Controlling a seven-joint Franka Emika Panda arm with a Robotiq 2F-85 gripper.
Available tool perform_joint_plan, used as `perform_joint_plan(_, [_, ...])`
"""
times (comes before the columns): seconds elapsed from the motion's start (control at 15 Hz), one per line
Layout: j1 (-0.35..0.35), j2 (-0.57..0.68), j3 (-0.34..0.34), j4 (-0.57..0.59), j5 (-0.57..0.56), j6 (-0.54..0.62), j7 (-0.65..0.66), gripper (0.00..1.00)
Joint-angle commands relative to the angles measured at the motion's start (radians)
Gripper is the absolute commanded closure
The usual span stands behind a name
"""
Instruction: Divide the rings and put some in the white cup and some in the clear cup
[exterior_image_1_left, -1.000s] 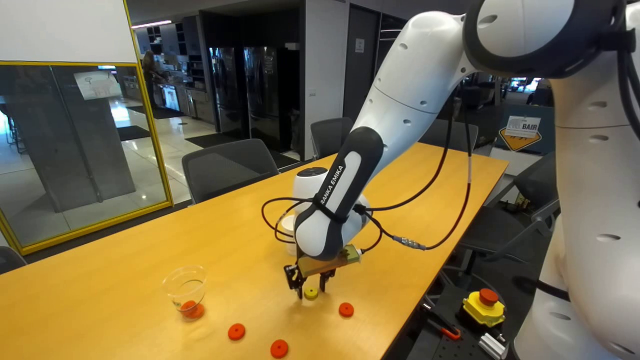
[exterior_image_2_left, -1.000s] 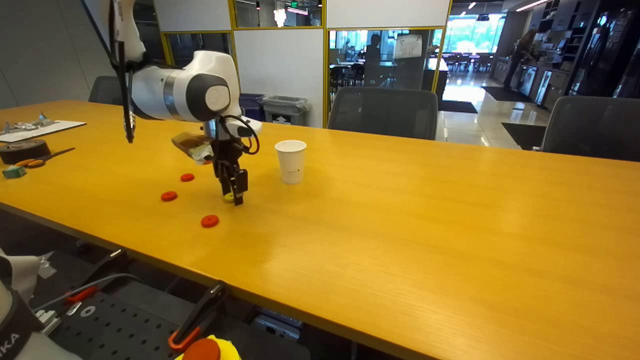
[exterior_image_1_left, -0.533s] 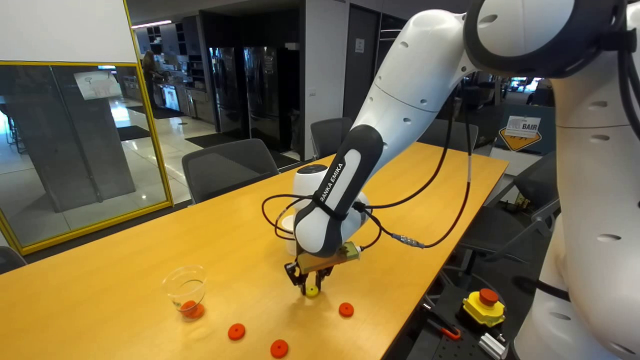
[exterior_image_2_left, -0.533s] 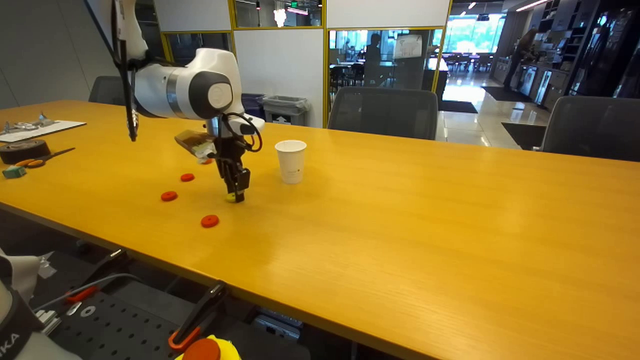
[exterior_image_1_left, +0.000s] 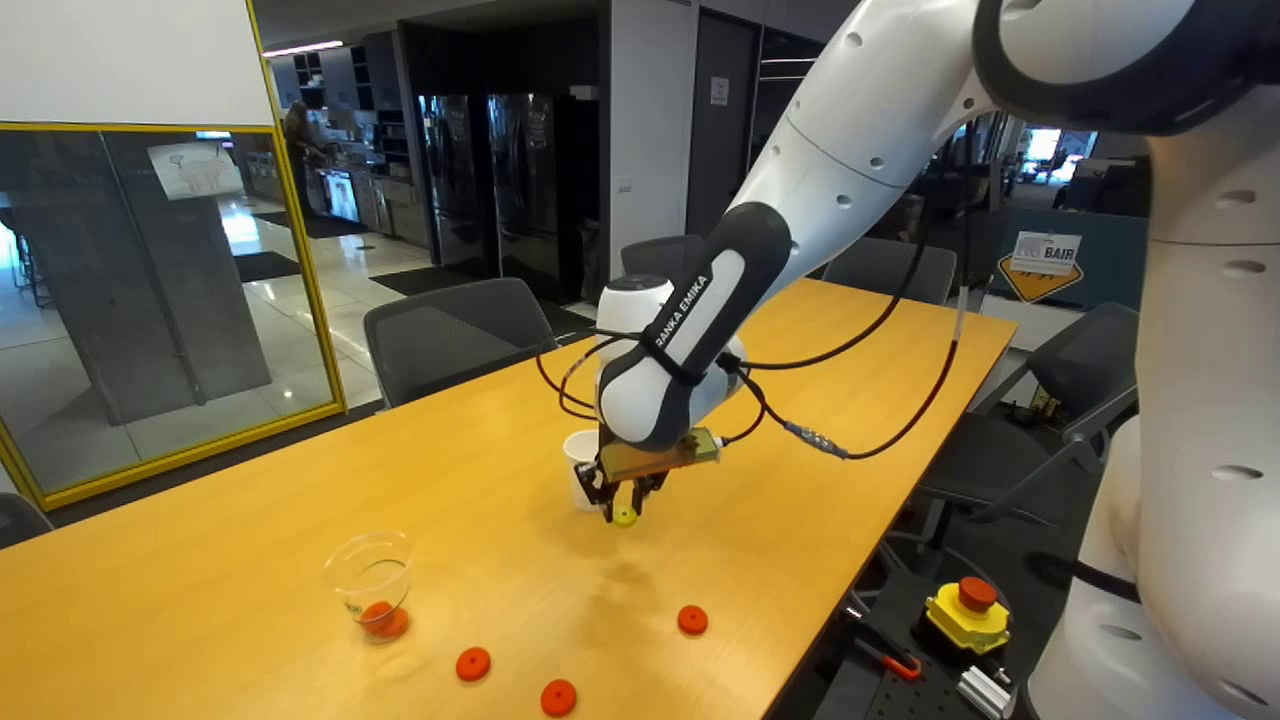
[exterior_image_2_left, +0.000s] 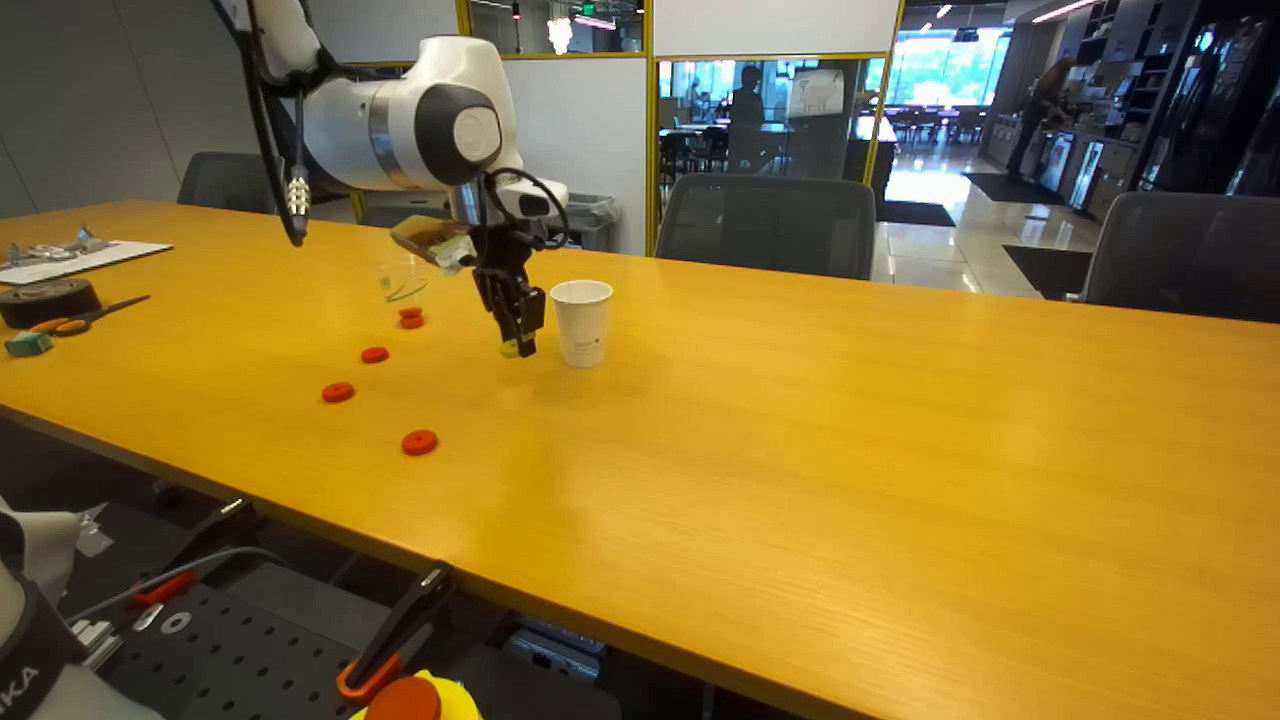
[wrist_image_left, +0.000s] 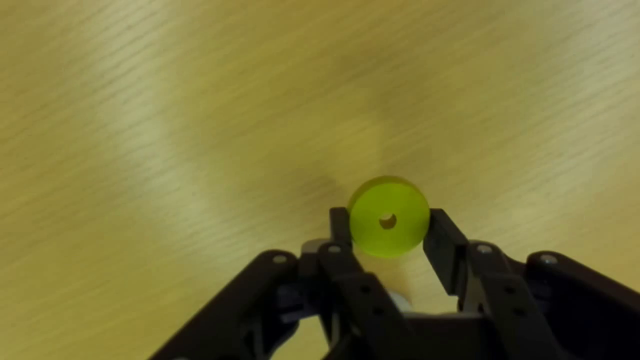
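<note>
I hold one yellow ring (wrist_image_left: 387, 236), flat and centrally holed, raised near the white cup (exterior_image_2_left: 581, 325), which I find upright. Two red rings (exterior_image_1_left: 384, 624) show at the bottom of the upright clear cup (exterior_image_1_left: 366, 574); I count three loose red rings (exterior_image_1_left: 473, 663), lying flat and apart.

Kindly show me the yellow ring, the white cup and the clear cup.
Yellow ring (wrist_image_left: 388, 240): in the wrist view, flat face below the hole.
White cup (exterior_image_2_left: 581, 326): in an exterior view, middle of its outer wall.
Clear cup (exterior_image_1_left: 369, 585): in an exterior view, its see-through wall.
</note>
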Motion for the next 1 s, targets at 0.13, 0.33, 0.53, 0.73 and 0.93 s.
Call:
perform_joint_plan(0.13, [-0.023,-0.096,0.000,0.096,-0.123,-0.113,0.065,0.79])
perform_joint_plan(0.33, [-0.039,-0.088,0.021,0.164,-0.155,-0.155,0.068,0.79])
perform_joint_plan(0.53, [-0.050,-0.063,0.032,0.217,-0.169,-0.172,0.060,0.79])
perform_joint_plan(0.73, [-0.063,-0.028,0.036,0.269,-0.165,-0.186,0.041,0.79])
perform_joint_plan(0.93, [-0.076,0.013,0.035,0.312,-0.147,-0.192,0.020,0.79])
